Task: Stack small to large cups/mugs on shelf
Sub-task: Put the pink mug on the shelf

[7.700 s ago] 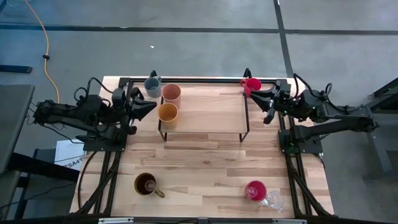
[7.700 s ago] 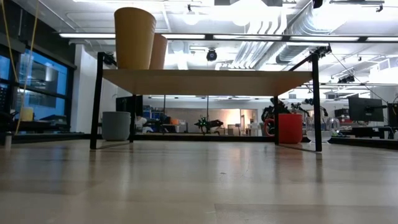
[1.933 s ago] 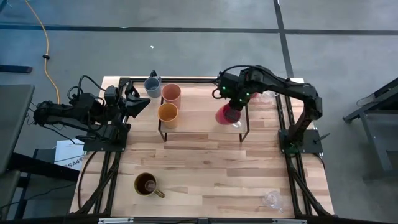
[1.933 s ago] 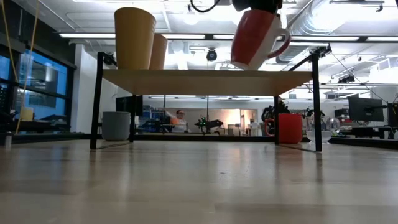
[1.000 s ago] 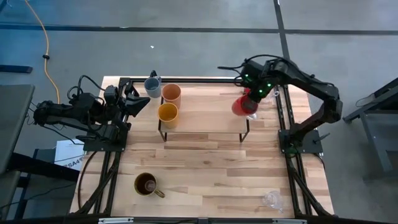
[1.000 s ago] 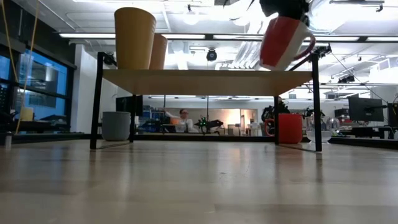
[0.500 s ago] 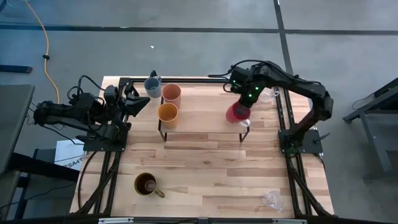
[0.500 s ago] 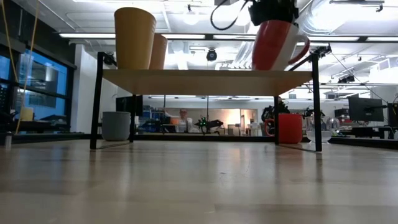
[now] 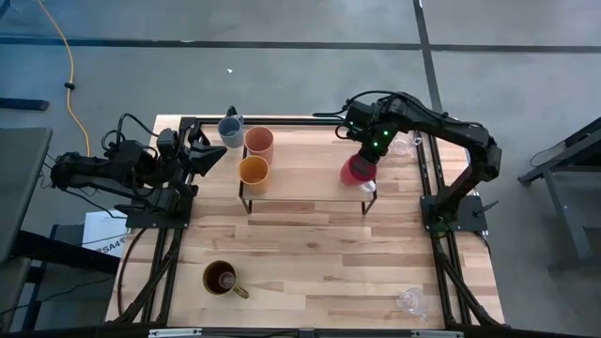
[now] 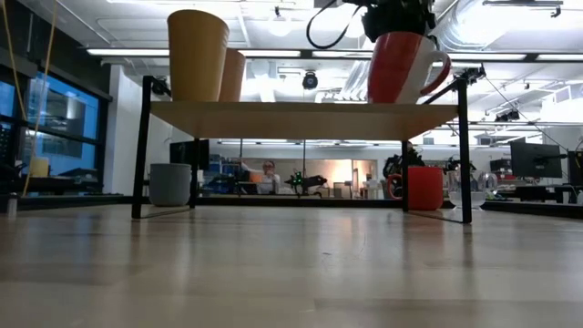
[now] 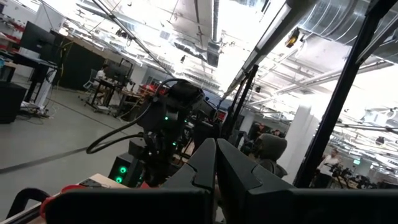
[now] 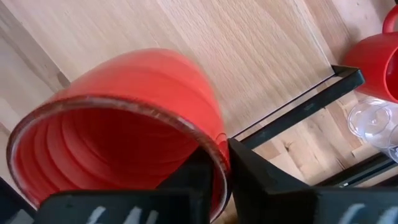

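— Where was the red mug?
— Standing on the right end of the shelf, near its front corner, with the right gripper above it, fingers pinching its rim.
— And the other cups?
— The orange-yellow cup and peach tumbler stood at the shelf's left end, with the grey-blue mug just beyond them. The dark-brown mug sat near the table's front.
— The left gripper?
— Parked at the left, fingers closed, empty.

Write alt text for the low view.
The right end effector grips a red mug by its rim, set on the right end of the shelf. Two tumblers stand at the left end; a grey mug and another red cup sit on the table behind.
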